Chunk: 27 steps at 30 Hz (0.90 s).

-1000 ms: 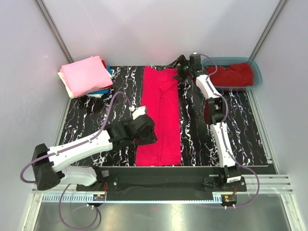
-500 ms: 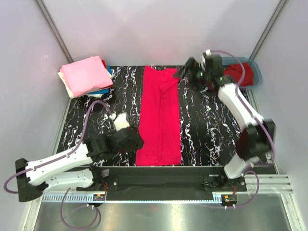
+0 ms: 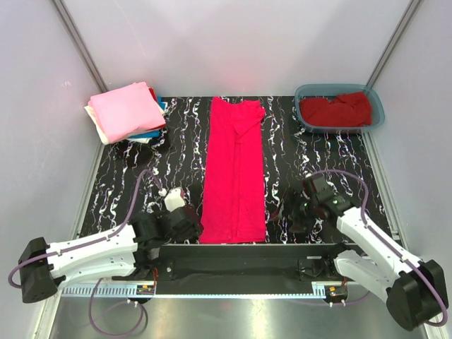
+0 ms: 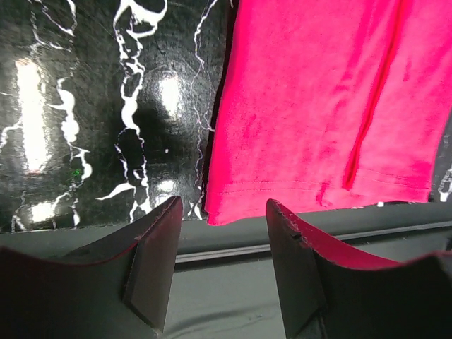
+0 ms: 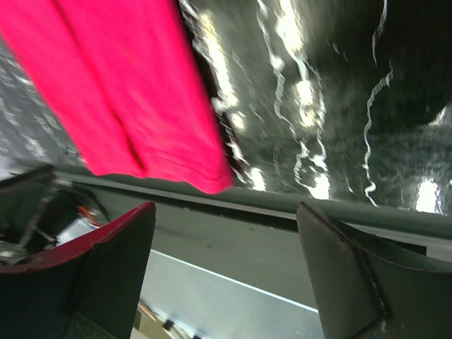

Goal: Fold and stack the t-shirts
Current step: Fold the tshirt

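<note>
A bright pinkish-red t-shirt lies folded into a long narrow strip down the middle of the black marbled mat. My left gripper hangs low at the near edge, just left of the shirt's near left corner. In the left wrist view that gripper is open and empty, with the shirt's hem just beyond the fingertips. My right gripper sits off the near right corner. It is open wide and holds nothing, the shirt lying ahead to its left.
A stack of folded t-shirts, light pink on top over cream and blue, sits at the back left. A teal tub at the back right holds a darker red shirt. A grey rail runs along the near edge.
The right arm swung from the shirt's far end by the tub back to the near right corner. The left arm drew back from the shirt's left side to its near left corner.
</note>
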Each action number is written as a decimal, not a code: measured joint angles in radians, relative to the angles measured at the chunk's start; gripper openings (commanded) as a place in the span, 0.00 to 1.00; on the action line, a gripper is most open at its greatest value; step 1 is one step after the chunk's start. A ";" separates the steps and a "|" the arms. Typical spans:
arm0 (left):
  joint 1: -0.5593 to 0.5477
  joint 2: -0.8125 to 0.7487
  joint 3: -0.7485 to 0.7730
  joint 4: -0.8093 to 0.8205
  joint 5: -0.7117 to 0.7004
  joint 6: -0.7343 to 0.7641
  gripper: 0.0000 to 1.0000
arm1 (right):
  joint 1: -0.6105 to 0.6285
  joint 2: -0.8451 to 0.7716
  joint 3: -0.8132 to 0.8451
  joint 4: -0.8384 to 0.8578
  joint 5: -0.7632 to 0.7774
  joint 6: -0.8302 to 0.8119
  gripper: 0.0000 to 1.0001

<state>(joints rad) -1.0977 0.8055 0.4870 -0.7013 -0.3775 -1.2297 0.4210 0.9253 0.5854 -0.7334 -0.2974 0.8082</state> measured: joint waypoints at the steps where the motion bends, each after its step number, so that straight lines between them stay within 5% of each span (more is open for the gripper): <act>1: 0.002 0.019 0.000 0.010 0.003 -0.002 0.55 | 0.024 -0.005 -0.026 0.006 0.002 0.015 0.81; 11: 0.040 0.029 -0.051 0.093 0.029 -0.010 0.55 | 0.156 0.207 -0.132 0.182 -0.012 0.140 0.61; 20: 0.079 0.043 -0.077 0.139 0.061 -0.009 0.54 | 0.191 0.328 -0.075 0.290 -0.009 0.142 0.57; 27: 0.089 0.089 -0.077 0.164 0.082 -0.005 0.51 | 0.235 0.370 -0.055 0.294 0.005 0.126 0.27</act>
<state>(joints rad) -1.0084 0.8944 0.4099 -0.5373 -0.2955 -1.2346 0.6563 1.2953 0.5308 -0.4393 -0.2920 0.9344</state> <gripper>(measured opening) 0.526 0.350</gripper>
